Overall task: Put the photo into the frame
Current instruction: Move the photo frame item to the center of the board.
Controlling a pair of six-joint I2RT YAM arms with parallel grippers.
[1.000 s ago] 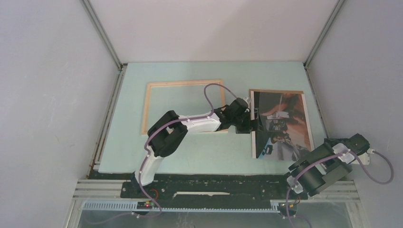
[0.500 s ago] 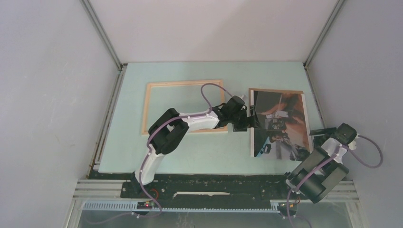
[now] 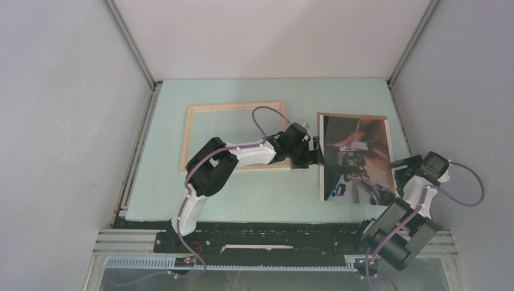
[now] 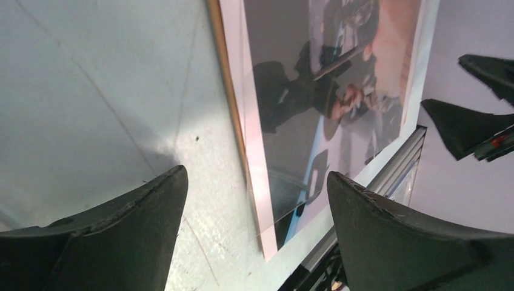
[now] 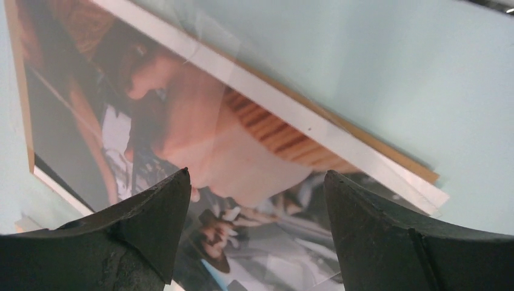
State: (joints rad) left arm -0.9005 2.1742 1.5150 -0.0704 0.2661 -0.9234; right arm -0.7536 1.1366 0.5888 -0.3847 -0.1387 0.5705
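Note:
The photo point(image 3: 354, 159) lies flat and face up at the right of the pale green table, its brown backing showing along the edges. The pale wood frame point(image 3: 235, 107) lies empty to its left, partly hidden by my left arm. My left gripper point(image 3: 314, 155) is open at the photo's left edge; in the left wrist view that edge of the photo point(image 4: 315, 91) runs between the jaws of the left gripper point(image 4: 257, 182). My right gripper point(image 3: 402, 168) is open at the photo's right edge, and in its wrist view the right gripper point(image 5: 254, 182) hangs over the photo point(image 5: 212, 139), touching nothing.
Grey enclosure walls point(image 3: 73, 121) close in the table on three sides. An aluminium rail point(image 3: 267, 233) runs along the near edge by the arm bases. The right gripper's fingertips point(image 4: 467, 124) show beyond the photo in the left wrist view.
My right arm has swung up and left from the table's near right corner to the photo's right edge. My left gripper has drawn back slightly left, off the photo onto its left edge.

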